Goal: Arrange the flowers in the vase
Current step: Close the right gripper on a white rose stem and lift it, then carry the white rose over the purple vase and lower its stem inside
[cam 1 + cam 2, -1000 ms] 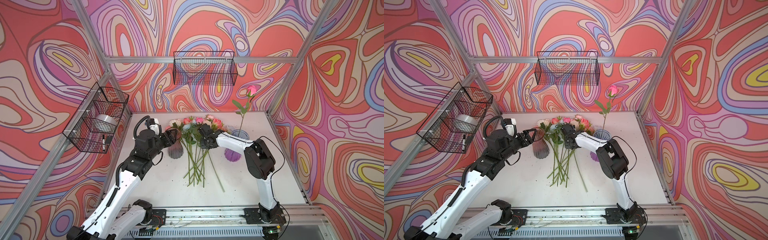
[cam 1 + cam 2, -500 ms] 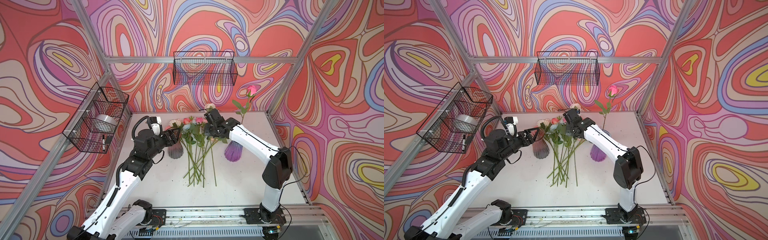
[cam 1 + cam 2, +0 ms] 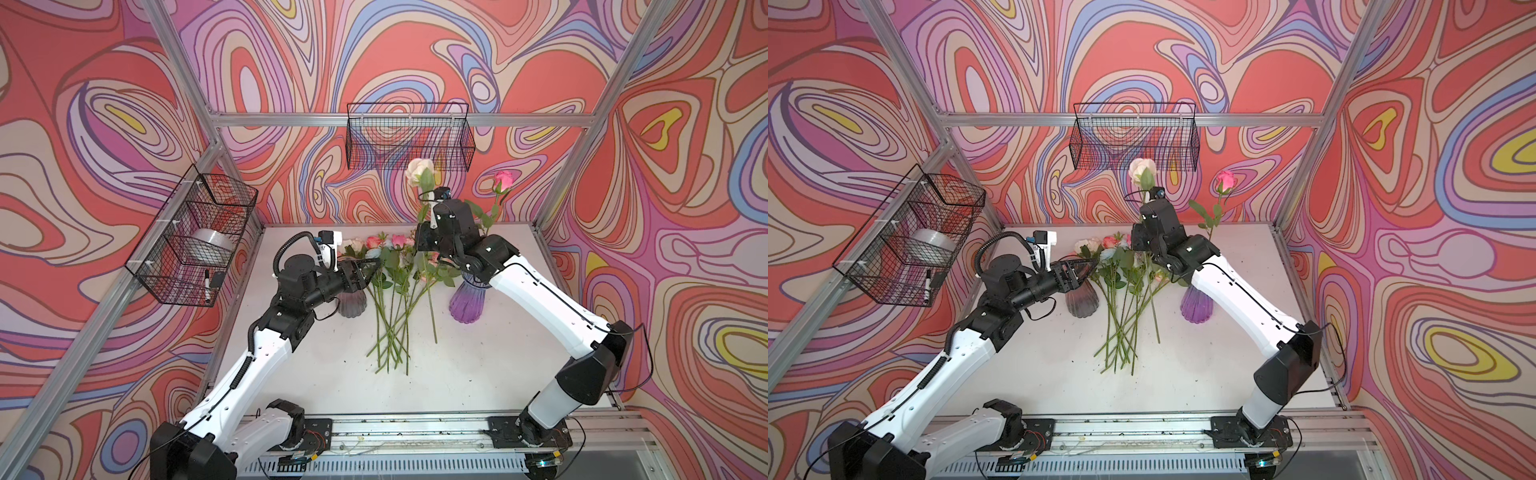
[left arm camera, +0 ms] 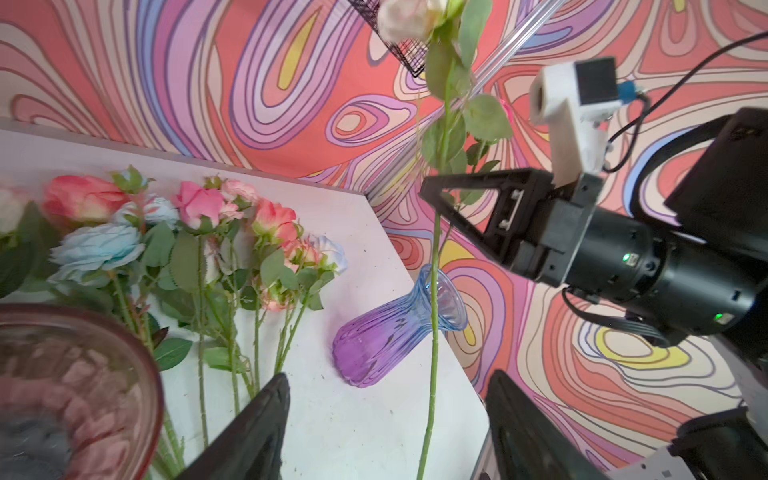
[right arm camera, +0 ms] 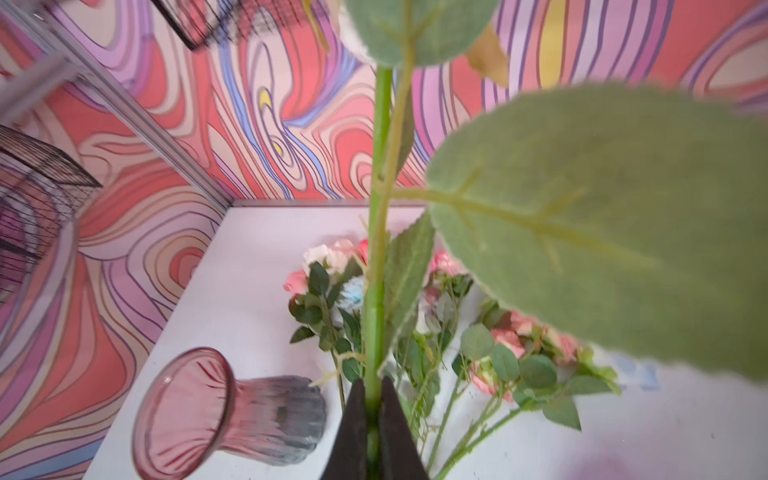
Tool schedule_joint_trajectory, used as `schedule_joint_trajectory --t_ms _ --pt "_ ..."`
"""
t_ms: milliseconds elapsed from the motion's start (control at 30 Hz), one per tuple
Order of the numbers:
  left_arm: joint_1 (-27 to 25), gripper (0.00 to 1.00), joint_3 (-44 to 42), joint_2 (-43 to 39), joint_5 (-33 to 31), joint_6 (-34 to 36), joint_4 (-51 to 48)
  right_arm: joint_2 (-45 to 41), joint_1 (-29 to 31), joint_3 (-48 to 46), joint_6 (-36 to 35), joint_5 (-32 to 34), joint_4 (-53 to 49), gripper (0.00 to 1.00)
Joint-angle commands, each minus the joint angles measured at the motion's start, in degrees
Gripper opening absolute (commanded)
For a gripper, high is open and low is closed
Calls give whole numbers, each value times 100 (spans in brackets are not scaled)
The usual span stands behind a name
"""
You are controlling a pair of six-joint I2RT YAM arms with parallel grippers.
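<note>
White rose [image 3: 417, 171] is hanging upright, pinched tight by right gripper [image 5: 373, 386], stem end maybe touching table [image 3: 478, 374] beside purple vase [image 3: 465, 301], flowers [image 3: 392, 291] are lying between it and grey vase [image 3: 352, 304], left gripper [image 3: 371, 272] is hovering spread and empty.

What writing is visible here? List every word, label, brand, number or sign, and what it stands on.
No text is readable anywhere.
Marker in the side basket: any print is too small to read.
Purple vase, flowers: no lettering shows.
</note>
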Motion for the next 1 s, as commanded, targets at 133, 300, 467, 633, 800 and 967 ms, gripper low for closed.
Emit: schedule_joint_trajectory --t_ms 133,300,467,633,800,967 --pt "-624 73 -88 353 741 -222 824 -662 116 404 -807 963 439 0" --pt "-1704 73 159 310 359 665 -144 -946 91 434 -1410 1737 613 0" --pt "-2023 74 284 260 255 1029 -514 -1152 -101 492 -1797 2149 1030 0" --pt "-2041 75 249 296 224 1025 -477 -1015 -354 925 -2356 2391 1394 0" --pt "-2042 75 242 322 250 964 -440 -910 -840 746 -2513 2376 1482 0" --pt "-2042 75 214 314 223 976 -420 -1049 -1359 40 -2236 1867 1883 0"
